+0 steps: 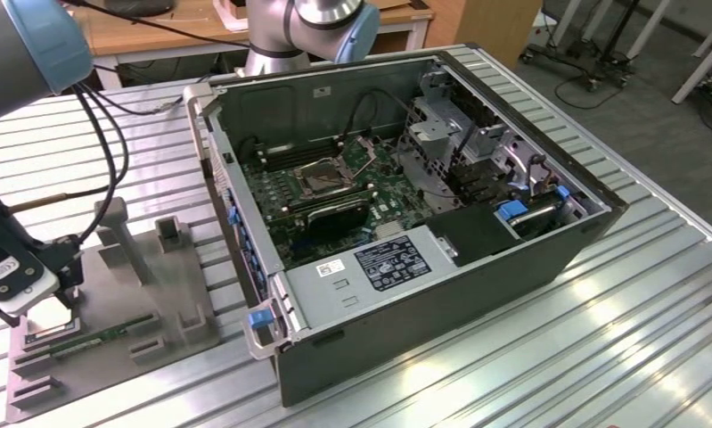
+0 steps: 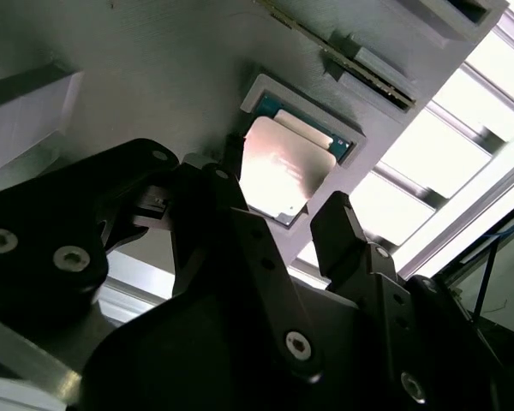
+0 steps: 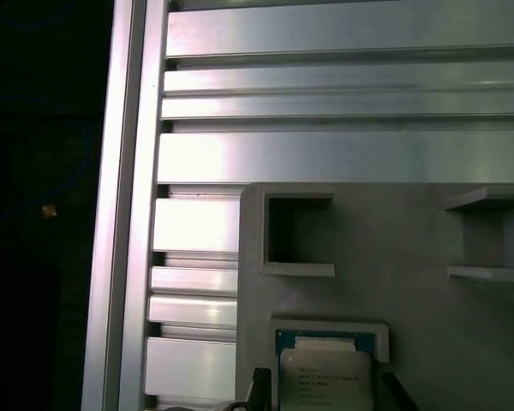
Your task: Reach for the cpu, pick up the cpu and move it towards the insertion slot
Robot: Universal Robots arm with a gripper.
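Black end effector (image 2: 283, 184), spread wide, hangs over the silvery square cpu (image 2: 278, 158), which lies in its recess in the grey plastic holder (image 1: 171, 308) on the slatted aluminium bench (image 1: 593, 348), well apart from the metal-framed square insertion slot (image 1: 328, 178) inside the open black computer case (image 1: 451, 299).

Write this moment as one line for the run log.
phase: reach | claw: open, over cpu | cpu: lying in grey fixture recess, not lifted | insertion slot: inside open computer case
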